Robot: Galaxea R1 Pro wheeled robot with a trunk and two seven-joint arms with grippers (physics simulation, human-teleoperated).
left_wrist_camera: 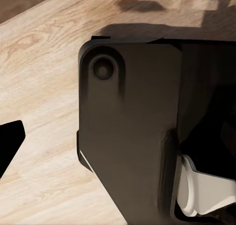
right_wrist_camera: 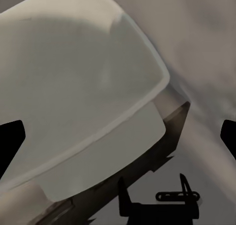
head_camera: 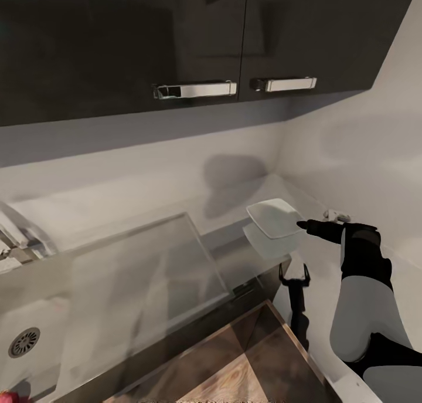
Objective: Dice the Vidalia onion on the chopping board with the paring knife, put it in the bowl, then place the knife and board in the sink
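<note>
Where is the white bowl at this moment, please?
In the head view the bowl is at the right end of the countertop, near the corner of the walls, right of the sink's drainboard, with the right gripper at its right rim.

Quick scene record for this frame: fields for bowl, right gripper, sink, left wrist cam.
bowl: shallow white squarish bowl is resting on the grey countertop near the corner
right gripper: right gripper is at the bowl's near rim; fingers spread wide in the right wrist view; grasp cannot be confirmed
sink: stainless-steel sink basin, round drain at lower left, flat drainboard beside it
left wrist cam: dark robot body part over light wooden floor
</note>
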